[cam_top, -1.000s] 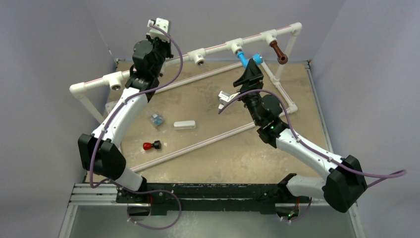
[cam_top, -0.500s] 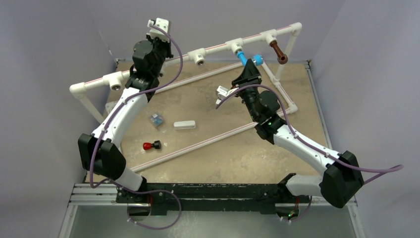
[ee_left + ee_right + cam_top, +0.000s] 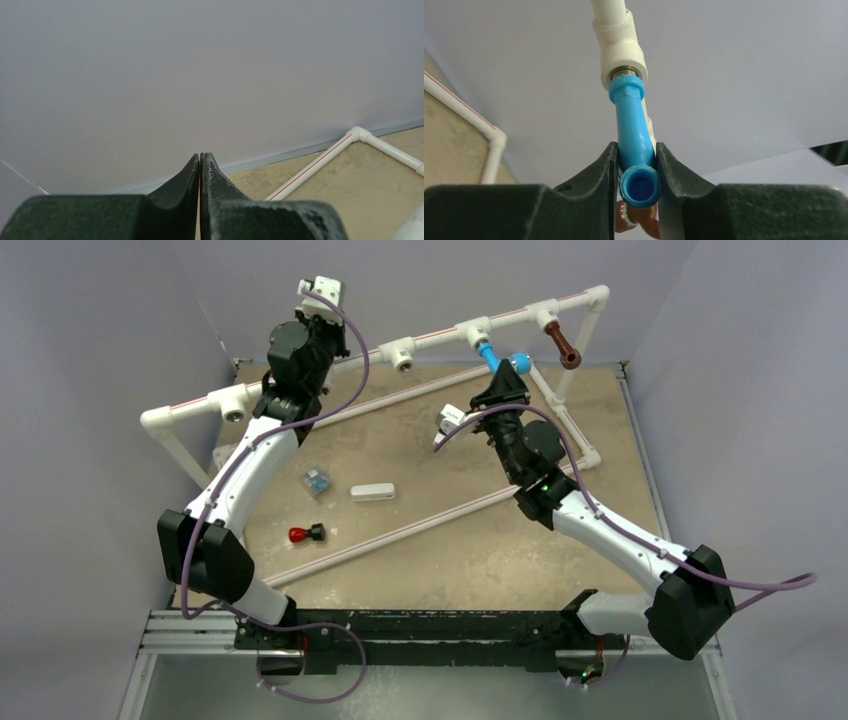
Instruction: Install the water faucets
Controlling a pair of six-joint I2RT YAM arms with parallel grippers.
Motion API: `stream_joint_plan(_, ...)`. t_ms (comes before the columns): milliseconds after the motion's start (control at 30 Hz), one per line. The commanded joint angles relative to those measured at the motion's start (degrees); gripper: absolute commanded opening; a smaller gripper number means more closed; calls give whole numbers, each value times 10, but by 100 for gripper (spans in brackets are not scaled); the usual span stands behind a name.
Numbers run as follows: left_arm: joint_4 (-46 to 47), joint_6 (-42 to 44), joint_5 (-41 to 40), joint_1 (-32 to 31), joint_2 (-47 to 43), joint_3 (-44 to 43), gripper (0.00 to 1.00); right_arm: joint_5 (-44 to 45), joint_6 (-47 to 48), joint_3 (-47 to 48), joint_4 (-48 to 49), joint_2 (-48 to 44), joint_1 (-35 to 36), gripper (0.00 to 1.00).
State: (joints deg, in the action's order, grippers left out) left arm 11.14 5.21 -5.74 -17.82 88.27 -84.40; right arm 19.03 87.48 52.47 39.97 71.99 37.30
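Two are seated in tees (image 3: 620, 47): the blue faucet (image 3: 631, 120), gripped by the right pincer (image 3: 636, 150), and the brown faucet (image 3: 562, 344) just beyond it. Three empty tees (image 3: 403, 356) are left unfilled; the left pincer (image 3: 200, 160) is closed on nothing.

Locate the white pipe frame (image 3: 440, 335) standing on the tan table (image 3: 450, 560). Its raised rail carries five white tee fittings; note that the tee (image 3: 237, 403) nearest the left corner and the next tee (image 3: 403, 355) both show open sockets. A red-striped pipe (image 3: 400, 532) lies diagonally across the table. Find the white rectangular block (image 3: 372, 492) lying flat beyond that pipe. A small clear-bluish part (image 3: 317, 481) lies just to its left, and a red-and-black part (image 3: 306, 534) lies nearer you. A black rail (image 3: 430, 625) runs along the near edge.
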Motion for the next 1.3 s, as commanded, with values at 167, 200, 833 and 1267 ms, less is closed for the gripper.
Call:
stream_joint_plan(167, -75, 10, 22, -12, 15, 25, 0, 8, -386, 68, 10, -39, 0, 0)
stream_joint_plan(200, -75, 10, 22, -12, 15, 25, 0, 4, -430, 73, 2, -44, 0, 0)
stream_joint_plan(833, -77, 10, 23, -12, 15, 24, 0, -17, -1009, 127, -49, -57, -25, 0)
stream_joint_plan(1267, -77, 9, 25, -12, 12, 25, 0, -45, -1408, 93, -32, -81, -76, 0)
